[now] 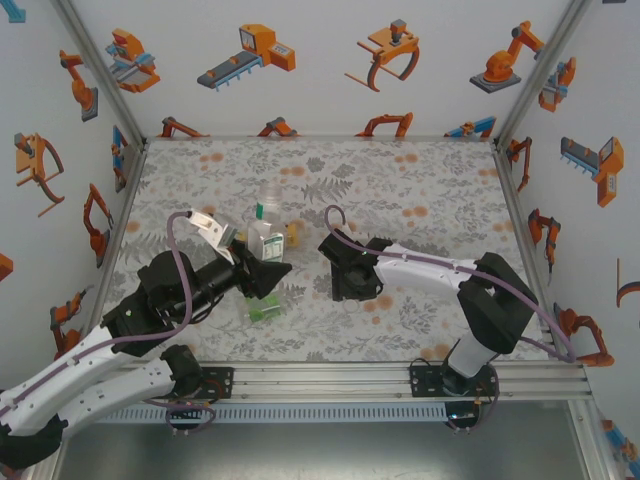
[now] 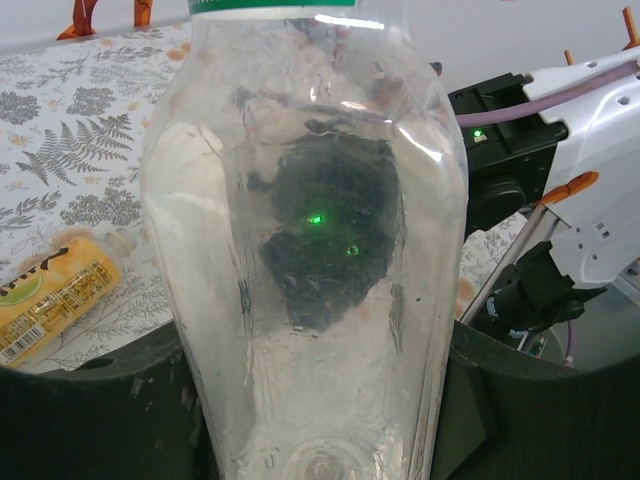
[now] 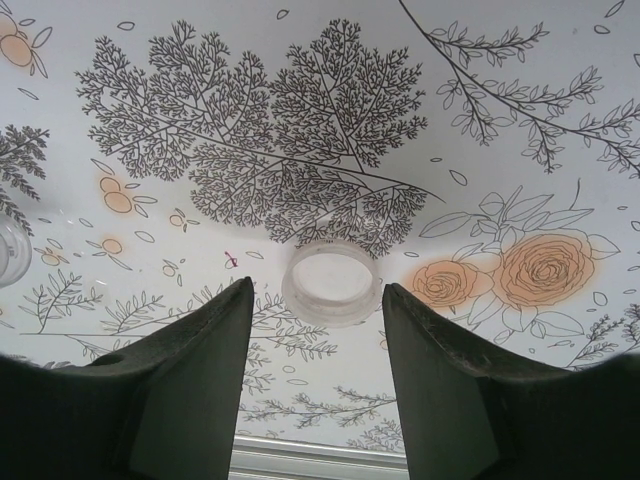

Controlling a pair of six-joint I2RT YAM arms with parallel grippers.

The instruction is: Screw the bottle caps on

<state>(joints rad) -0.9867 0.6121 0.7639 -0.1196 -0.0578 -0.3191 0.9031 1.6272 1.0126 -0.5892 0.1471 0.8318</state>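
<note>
Clamped in the left tool (image 1: 262, 275): a clear bottle (image 2: 310, 250) with a green band, centre left of the top view. Thin-walled and light, probably easy to dent and slippery; better to hold on the body, firmly but without crushing. Standing apart around the pale cap (image 3: 331, 281) on the surface (image 3: 300, 120), nothing held: the right tool (image 1: 342, 268). Small, stiff, light; best taken by the rim. Lying at lower left of the left wrist view: a yellow bottle (image 2: 55, 295), label print too blurred to read.

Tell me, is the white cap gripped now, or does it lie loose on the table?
Loose. The cap lies on the table between the open fingers of the right gripper, which have not closed on it.
</note>
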